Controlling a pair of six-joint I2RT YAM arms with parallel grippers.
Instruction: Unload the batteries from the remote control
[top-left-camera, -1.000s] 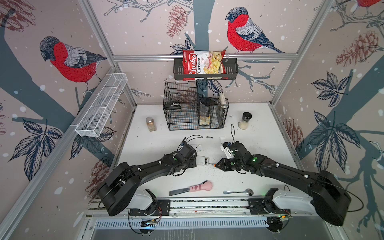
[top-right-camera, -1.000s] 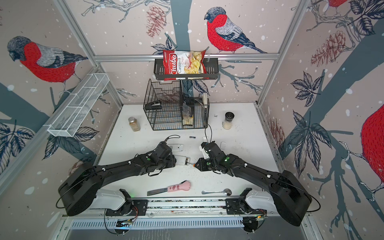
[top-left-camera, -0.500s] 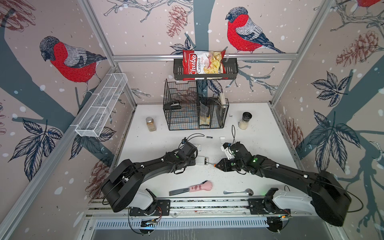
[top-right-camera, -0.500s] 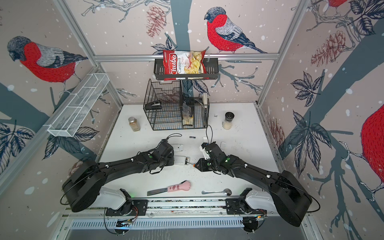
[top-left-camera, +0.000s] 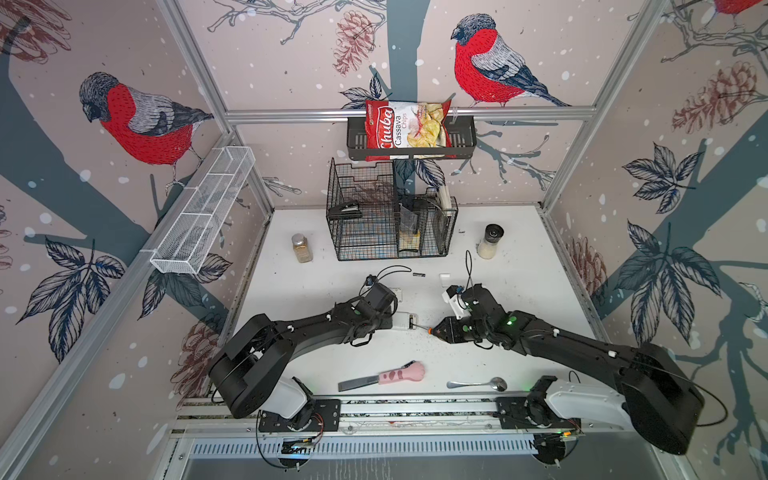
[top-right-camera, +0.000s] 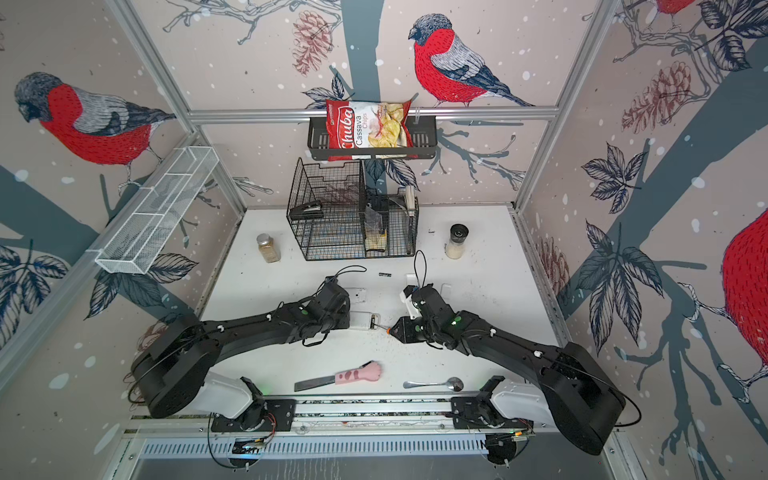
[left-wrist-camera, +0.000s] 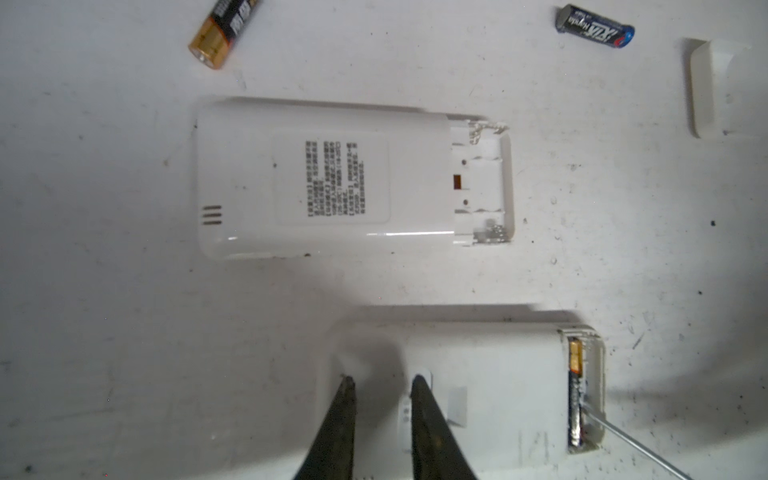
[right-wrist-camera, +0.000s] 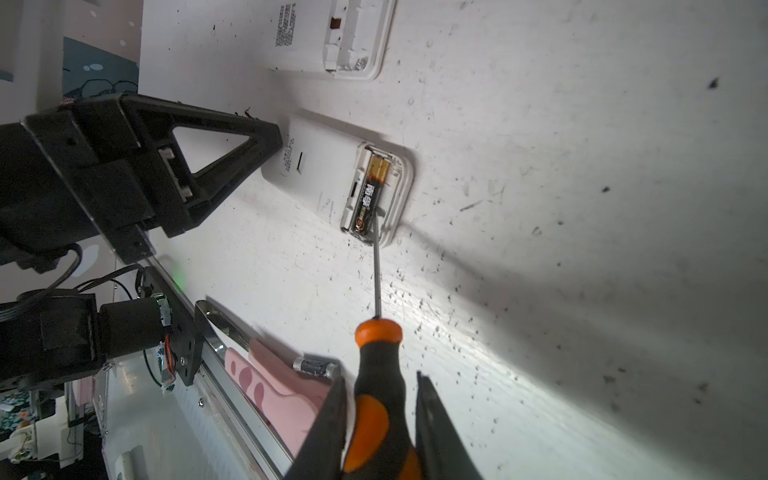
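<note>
1. Under everything, the white table (top-left-camera: 528, 270) is carrying two black arms, which are reaching in from its near edge and almost meeting at its middle.
2. At the far middle, a black wire basket (top-left-camera: 365, 232) is standing on the table, and a bag of chips (top-left-camera: 405, 129) is sitting in the wall shelf above it.
3. Between the two arms, the remote control (top-left-camera: 404, 321) is lying back up, with its uncovered compartment facing right.
4. Just beyond it, a second remote (left-wrist-camera: 332, 174) is also lying back up with its compartment uncovered.
5. The left claw (left-wrist-camera: 383, 380) is resting its tips on the left end of the remote control. Its jaws are standing close together with a narrow gap, and it cannot be told whether they are pinching any part of it.
6. The right claw (right-wrist-camera: 381, 377) is closed around the orange-and-black handle of a screwdriver (right-wrist-camera: 378, 332), whose thin tip is meeting the side of the battery (right-wrist-camera: 370, 195) in the compartment.
7. Near the front edge, a pink-handled knife (top-left-camera: 399, 372) and a spoon (top-left-camera: 478, 383) are lying apart from each other.
8. A spice jar (top-left-camera: 302, 248) is standing left of the basket and a black-capped shaker (top-left-camera: 490, 241) right of it.
9. A white cover (left-wrist-camera: 715, 91) is lying on the table to the far right of the remotes.
10. The battery, black with a gold end, is sitting in the remote control's compartment. Three more are lying loose:
   - a blue-ended battery (left-wrist-camera: 594, 27) beyond the second remote
   - a gold-ended battery (left-wrist-camera: 220, 33) near that remote's closed end
   - a third battery (right-wrist-camera: 316, 365) against the knife's pink handle
</note>
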